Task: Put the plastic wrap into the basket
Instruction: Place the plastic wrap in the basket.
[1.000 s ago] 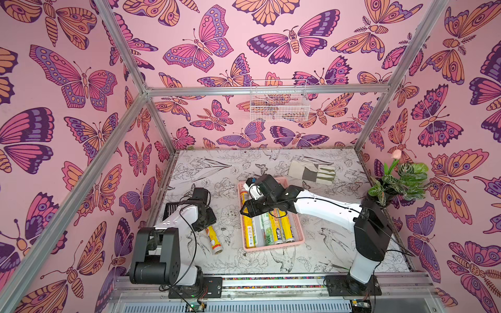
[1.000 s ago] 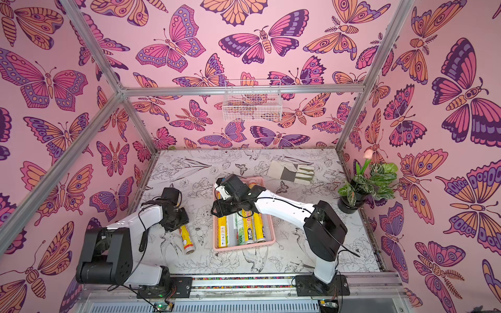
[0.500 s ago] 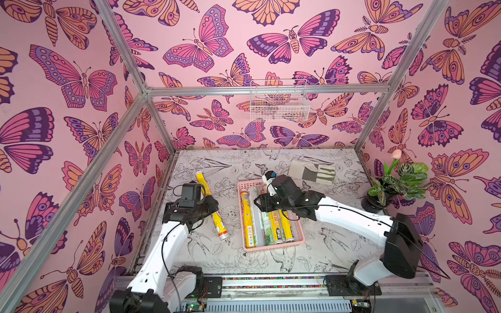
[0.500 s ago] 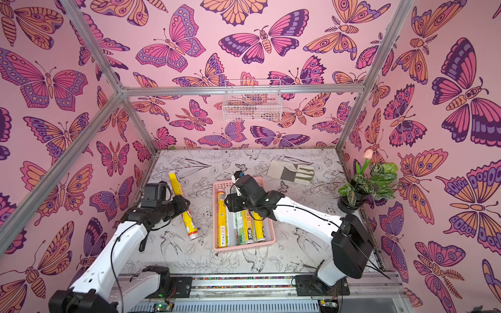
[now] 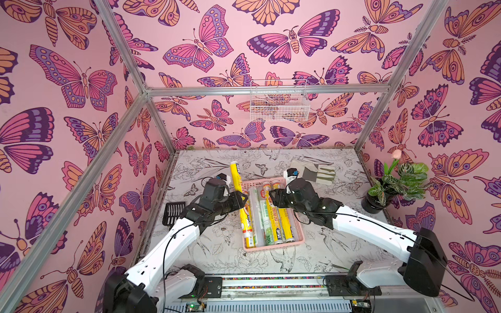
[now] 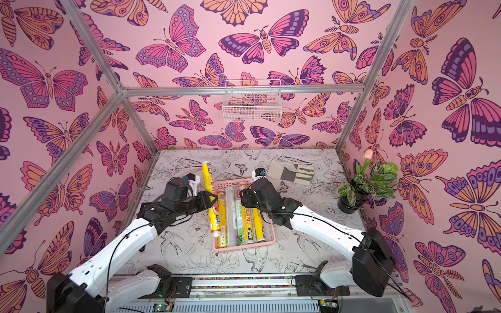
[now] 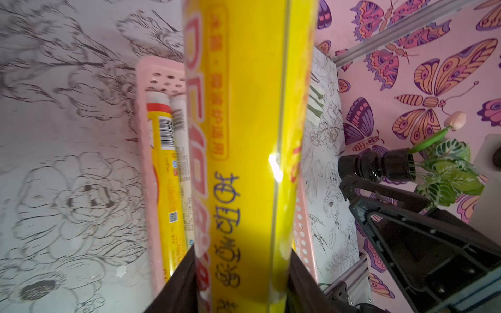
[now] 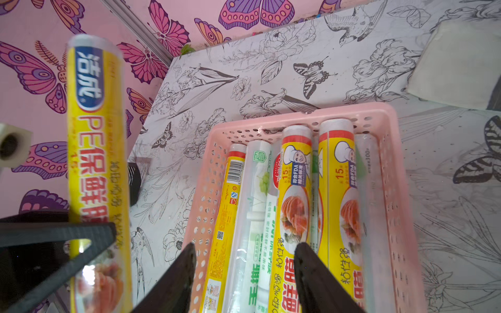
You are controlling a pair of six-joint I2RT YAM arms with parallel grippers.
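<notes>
My left gripper (image 5: 240,200) (image 6: 214,198) is shut on a yellow-labelled roll of plastic wrap (image 5: 236,178) (image 6: 207,178), held in the air lengthwise over the left edge of the pink basket (image 5: 271,248) (image 6: 244,248). In the left wrist view this roll (image 7: 244,135) fills the space between my gripper's (image 7: 241,254) two fingers. Several rolls (image 8: 295,189) lie side by side in the basket (image 8: 298,113). My right gripper (image 5: 271,196) (image 8: 244,249) hangs open and empty above the basket's far half. The held roll (image 8: 95,149) shows to its side.
A black slotted scoop (image 5: 173,214) lies by the left wall. A grey-white glove (image 5: 314,172) rests behind the basket. At the right wall stands a potted plant (image 5: 393,184). A white wire basket (image 5: 279,105) hangs on the back wall.
My left arm has lifted the yellow roll off the table at the left and carried it right to the basket's edge. My right gripper has moved right above the basket, empty.
</notes>
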